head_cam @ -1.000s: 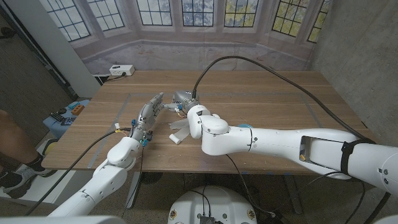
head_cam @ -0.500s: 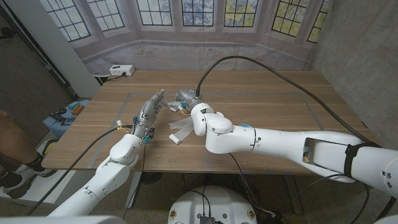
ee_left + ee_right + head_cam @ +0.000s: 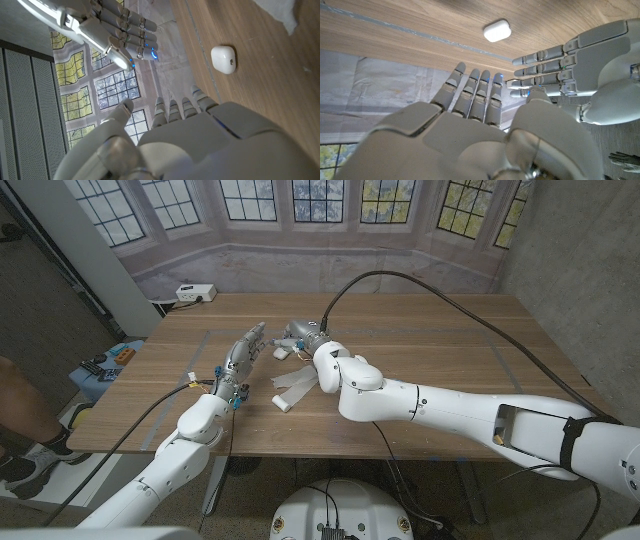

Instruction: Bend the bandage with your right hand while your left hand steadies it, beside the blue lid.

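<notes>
Item: bandage (image 3: 293, 389), white strip, lying flat on the wooden table (image 3: 450, 340) close to the near edge, partly covered by the right forearm (image 3: 440, 405) in the head view. No fingers are touching it.

Item: blue lid (image 3: 392, 383), hidden behind the right forearm, near the bandage; how it is lying cannot be told.

Item: left hand (image 3: 243, 353), reaching up the table from the lower left, fingers (image 3: 176, 107) straight and released, holding nothing. It is hovering near the bandage's far left side, apart from it.

Item: right hand (image 3: 297, 338), sitting beyond the bandage, fingers (image 3: 472, 92) extended and apart, grasping nothing. In both wrist views the two hands are facing each other with fingertips near but a gap between them.

Item: small white rounded case (image 3: 497, 30), lying on the table between the hands.

Item: white box with cable (image 3: 195, 292), sitting at the table's far left corner.

Item: person's leg and shoe (image 3: 22, 442), standing at the left edge of the head view.
</notes>
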{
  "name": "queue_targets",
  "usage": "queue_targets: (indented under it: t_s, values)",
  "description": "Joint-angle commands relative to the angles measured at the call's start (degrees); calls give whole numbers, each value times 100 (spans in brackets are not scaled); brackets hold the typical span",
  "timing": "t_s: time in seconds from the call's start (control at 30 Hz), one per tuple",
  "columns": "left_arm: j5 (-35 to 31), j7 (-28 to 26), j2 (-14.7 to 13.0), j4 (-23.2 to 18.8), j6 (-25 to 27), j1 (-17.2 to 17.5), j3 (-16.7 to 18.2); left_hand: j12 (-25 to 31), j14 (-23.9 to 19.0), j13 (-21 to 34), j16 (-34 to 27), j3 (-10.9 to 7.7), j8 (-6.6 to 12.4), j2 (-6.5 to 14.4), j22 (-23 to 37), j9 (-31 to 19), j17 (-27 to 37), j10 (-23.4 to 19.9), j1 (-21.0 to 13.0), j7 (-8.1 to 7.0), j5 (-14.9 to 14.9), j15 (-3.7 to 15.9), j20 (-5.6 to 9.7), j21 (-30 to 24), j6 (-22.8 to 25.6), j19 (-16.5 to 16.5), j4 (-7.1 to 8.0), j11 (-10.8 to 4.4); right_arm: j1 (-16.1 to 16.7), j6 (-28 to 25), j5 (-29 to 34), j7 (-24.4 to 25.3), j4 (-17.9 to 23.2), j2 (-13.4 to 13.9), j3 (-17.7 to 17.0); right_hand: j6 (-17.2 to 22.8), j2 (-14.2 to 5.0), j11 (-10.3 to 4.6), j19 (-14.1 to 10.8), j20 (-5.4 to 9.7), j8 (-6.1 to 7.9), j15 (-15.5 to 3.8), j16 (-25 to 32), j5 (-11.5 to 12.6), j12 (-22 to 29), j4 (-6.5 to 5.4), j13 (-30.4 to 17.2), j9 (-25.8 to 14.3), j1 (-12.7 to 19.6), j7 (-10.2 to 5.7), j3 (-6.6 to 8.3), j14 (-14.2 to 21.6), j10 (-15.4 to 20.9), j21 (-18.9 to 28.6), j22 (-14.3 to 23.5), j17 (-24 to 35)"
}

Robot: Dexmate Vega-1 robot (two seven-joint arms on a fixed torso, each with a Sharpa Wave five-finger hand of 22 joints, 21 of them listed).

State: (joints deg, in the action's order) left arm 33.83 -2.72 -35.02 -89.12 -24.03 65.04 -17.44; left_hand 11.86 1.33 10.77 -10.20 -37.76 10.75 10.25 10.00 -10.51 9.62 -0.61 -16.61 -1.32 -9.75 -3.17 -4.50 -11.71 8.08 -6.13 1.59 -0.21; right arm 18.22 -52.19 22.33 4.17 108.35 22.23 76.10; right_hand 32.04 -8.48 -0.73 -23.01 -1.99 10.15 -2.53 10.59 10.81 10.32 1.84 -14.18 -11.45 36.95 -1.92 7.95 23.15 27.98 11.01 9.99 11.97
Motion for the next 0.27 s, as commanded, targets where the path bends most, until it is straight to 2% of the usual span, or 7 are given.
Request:
queue_targets:
  t_s: [0.03, 0.27]
  values:
    - [-4, -23, -47, -67, 70, -2, 20, 14, -3, 20, -9, 0, 5, 10, 31, -24, 8, -62, -93, -14, -38, 26, -2, 7, 53, -18, -35, 6, 496, 1197, -50, 7, -148, 258, -772, -87, -67, -13, 2, 105, 11, -18, -25, -7, -22, 1, 17, 6, 8, -3, 83, -108, -95, -6, 14, -10]
    - [-11, -45, -60, -104, 96, 8, 24, 12, -1, 20, -8, 4, 4, 11, 31, -24, 9, -58, -97, -17, -38, 28, -2, 8, 52, -17, -36, 8, 748, 1635, -80, -31, -263, 254, -1159, -220, -67, -22, -14, 190, -5, -48, -31, -8, -20, 21, 51, 13, 4, 4, 118, -198, -182, 7, 9, -34]
